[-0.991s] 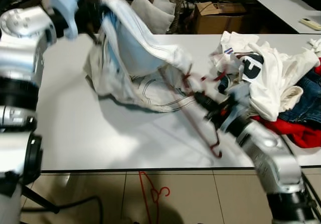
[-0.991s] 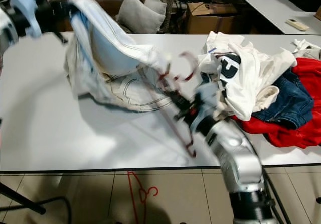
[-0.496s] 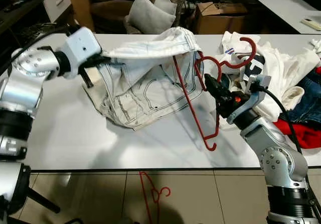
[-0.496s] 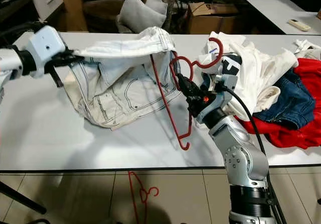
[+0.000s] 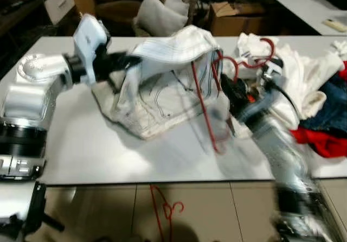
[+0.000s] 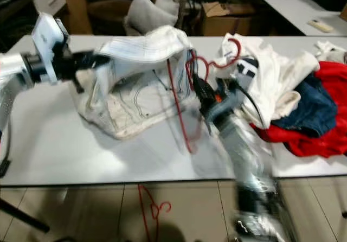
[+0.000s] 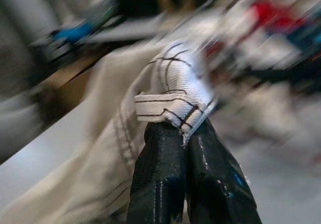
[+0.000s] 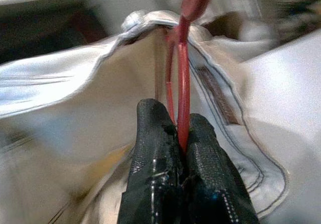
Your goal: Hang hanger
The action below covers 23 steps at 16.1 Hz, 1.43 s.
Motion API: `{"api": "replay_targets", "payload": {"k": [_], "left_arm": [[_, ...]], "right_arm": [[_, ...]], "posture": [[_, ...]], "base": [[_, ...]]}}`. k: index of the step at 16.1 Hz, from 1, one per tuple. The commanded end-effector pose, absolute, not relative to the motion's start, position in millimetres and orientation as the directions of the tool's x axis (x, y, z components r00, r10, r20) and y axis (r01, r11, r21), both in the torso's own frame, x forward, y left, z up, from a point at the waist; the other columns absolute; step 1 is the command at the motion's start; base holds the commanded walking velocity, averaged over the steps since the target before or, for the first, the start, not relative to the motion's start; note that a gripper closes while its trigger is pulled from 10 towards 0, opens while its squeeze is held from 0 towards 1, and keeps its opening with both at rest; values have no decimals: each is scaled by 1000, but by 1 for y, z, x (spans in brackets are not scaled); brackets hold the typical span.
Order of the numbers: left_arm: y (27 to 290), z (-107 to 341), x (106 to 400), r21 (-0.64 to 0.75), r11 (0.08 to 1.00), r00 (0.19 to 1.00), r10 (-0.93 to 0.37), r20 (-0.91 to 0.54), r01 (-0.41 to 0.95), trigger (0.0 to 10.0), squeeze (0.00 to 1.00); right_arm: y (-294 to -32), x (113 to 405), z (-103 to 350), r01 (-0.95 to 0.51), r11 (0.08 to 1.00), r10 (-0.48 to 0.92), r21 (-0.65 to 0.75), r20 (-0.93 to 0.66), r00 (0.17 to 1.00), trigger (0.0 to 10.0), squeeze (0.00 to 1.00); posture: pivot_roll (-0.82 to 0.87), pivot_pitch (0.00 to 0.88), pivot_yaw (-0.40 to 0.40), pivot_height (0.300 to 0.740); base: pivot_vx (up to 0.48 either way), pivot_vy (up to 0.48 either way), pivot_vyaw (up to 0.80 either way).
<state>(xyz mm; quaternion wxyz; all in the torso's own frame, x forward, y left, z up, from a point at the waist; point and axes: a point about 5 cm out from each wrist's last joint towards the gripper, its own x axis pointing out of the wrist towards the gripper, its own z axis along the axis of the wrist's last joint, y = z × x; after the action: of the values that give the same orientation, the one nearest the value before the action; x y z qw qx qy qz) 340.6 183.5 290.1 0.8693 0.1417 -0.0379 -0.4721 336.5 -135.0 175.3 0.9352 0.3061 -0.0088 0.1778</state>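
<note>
Our left gripper [image 7: 183, 133], upper left of the head frame, is clamped tight on the waistband of the white jeans [image 5: 162, 79], lifting it above the white table [image 5: 108, 150]. Our right gripper [image 8: 178, 133], at centre, pinches the red hanger [image 5: 203, 98], which sits at the jeans' raised opening.

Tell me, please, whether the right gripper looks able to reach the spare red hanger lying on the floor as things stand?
Probably not. The right gripper is shut on the red hanger at the white jeans, and the floor hanger lies below the table edge.
</note>
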Motion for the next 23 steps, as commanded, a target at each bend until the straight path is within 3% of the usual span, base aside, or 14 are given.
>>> {"api": "replay_targets", "payload": {"k": [1, 3, 5, 7, 8, 9, 13, 15, 16, 17, 19, 21, 23], "left_arm": [[172, 316, 331, 271, 435, 452, -892, 0, 859, 0, 0], [152, 331, 321, 192, 320, 324, -946, 10, 928, 0, 0], [139, 352, 319, 121, 297, 290, -954, 76, 947, 0, 0], [132, 371, 324, 83, 341, 326, -933, 149, 936, 0, 0], [133, 390, 333, 54, 430, 406, -882, 241, 901, 0, 0], [133, 401, 337, 13, 453, 429, -853, 298, 891, 0, 0], [134, 431, 345, -53, 486, 459, -779, 427, 873, 0, 0], [143, 452, 353, -86, 574, 524, -664, 532, 814, 0, 0], [154, 459, 363, -92, 689, 612, -565, 554, 719, 0, 0], [156, 460, 365, -91, 711, 629, -545, 554, 697, 0, 0], [180, 451, 380, -121, 834, 746, -404, 530, 538, 0, 0], [199, 433, 391, -114, 901, 817, -319, 480, 418, 0, 0], [202, 422, 395, -36, 918, 834, -342, 433, 396, 0, 0]], "right_arm": [[-133, 347, 180, -286, 739, 261, 610, 132, 956, 10000, 0], [-106, 366, 195, -299, 620, 265, 726, 165, 950, 10000, 0], [-83, 376, 202, -300, 535, 277, 790, 171, 946, 10000, 0], [-69, 379, 195, -260, 556, 274, 789, 121, 954, 10000, 0], [-57, 377, 174, -176, 594, 277, 785, 5, 961, 10000, 0], [-53, 374, 162, -144, 589, 288, 795, -41, 957, 10000, 0], [-61, 365, 127, -1, 603, 253, 798, -190, 949, 10000, 0], [-65, 356, 113, -31, 656, 316, 754, -237, 919, 10000, 0], [-67, 345, 112, -104, 674, 388, 731, -232, 892, 10000, 0], [-67, 343, 112, -116, 677, 399, 727, -230, 887, 10000, 0], [-73, 331, 128, -199, 634, 463, 747, -161, 871, 10000, 0], [-80, 318, 149, -294, 599, 514, 745, -77, 854, 10000, 0], [-86, 312, 164, -369, 599, 531, 711, -8, 848, 10000, 0]], "posture": [[-48, 0, 72, 740], [-11, 0, 80, 740], [24, 0, 94, 740], [39, 0, 103, 740], [52, 0, 124, 740], [55, 0, 130, 740], [34, 0, 170, 740], [20, 0, 173, 740], [6, 0, 170, 740], [5, 0, 169, 740], [-11, 0, 161, 740], [-23, 0, 162, 740], [-39, 0, 167, 740]], "base": [[0, 0, 0], [0, 0, 0], [0, 0, 0], [0, 0, 0], [0, 0, 0], [0, 0, 0], [0, 0, 0], [0, 0, 0], [0, 0, 0], [0, 0, 0], [0, 0, 0], [0, 0, 0], [0, 0, 0]]}}
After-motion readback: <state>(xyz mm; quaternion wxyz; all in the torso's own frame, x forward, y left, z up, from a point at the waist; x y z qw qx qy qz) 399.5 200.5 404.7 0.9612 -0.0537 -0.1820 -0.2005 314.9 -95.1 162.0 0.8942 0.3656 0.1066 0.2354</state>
